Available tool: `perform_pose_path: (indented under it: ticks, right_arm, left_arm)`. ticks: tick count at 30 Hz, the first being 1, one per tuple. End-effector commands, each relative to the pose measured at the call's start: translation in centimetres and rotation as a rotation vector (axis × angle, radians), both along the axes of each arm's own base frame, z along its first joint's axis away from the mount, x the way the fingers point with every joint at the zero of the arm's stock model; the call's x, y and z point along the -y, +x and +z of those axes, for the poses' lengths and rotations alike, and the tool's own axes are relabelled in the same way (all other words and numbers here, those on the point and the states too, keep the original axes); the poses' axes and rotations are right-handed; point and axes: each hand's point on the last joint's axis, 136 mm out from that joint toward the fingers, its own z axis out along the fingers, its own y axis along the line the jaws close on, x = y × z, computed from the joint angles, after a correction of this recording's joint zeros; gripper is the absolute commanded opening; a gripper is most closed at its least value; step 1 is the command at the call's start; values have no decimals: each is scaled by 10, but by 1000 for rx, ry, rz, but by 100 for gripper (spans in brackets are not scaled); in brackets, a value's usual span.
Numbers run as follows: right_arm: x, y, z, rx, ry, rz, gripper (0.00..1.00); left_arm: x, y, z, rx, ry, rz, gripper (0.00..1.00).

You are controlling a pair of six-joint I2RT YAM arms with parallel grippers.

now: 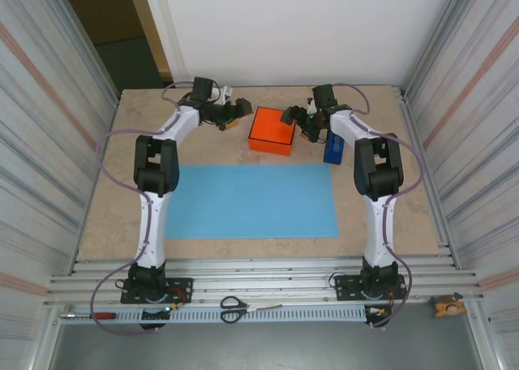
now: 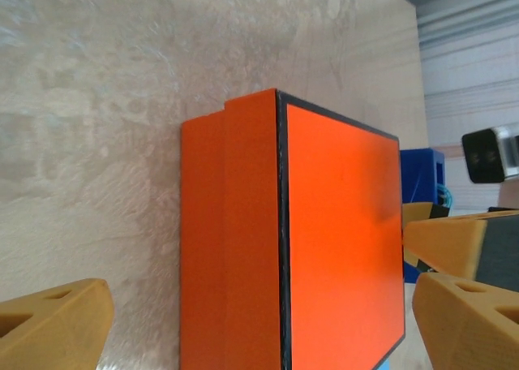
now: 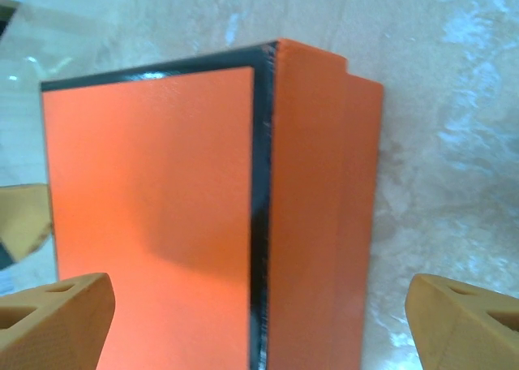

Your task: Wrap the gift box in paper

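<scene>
The left gripper (image 1: 240, 114) and the right gripper (image 1: 290, 118) both stand wide open and hold nothing, one at each side of the gift box (image 1: 272, 131). Whether a finger touches it is unclear. The box sits on the table (image 1: 105, 191), just beyond the far edge of the flat paper (image 1: 251, 200).
</scene>
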Motion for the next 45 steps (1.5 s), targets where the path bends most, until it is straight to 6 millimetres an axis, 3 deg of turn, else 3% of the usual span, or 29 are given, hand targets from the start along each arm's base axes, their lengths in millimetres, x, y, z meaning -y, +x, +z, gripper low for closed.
perform_pose_path:
  ticks: [1,9,12,14,16,24,31,38,41,45]
  right_arm:
    - [-13,2,-5,-18,63,-8,90]
    - [-23,-8,-26,-77,83,21,91]
    - [-33,-12,-29,-83,100,60,90]
    - [-40,-14,-28,-88,124,88,85]
    - [-48,-16,-22,-90,157,114,80]
    - [-67,-32,27,-28,198,181,79]
    - [-79,-64,53,3,223,200,78]
    - [-89,-104,63,8,223,223,79]
    - [-91,-123,63,1,226,224,79]
    - [-97,-152,55,-19,224,237,79]
  left_arm:
    - [17,-12,-6,-41,-7,-66,95]
    - [37,-20,-38,-121,-43,-106,92]
    - [42,-24,-43,-146,-74,-127,89]
    - [44,-27,-42,-149,-86,-139,87]
    - [47,-29,-37,-152,-119,-155,85]
    - [51,-48,5,-112,-234,-180,70]
    - [41,-87,41,-73,-243,-188,69]
    - [25,-136,66,-30,-208,-176,69]
    - [15,-160,67,-31,-166,-166,68]
    - [4,-191,54,-48,-128,-155,68]
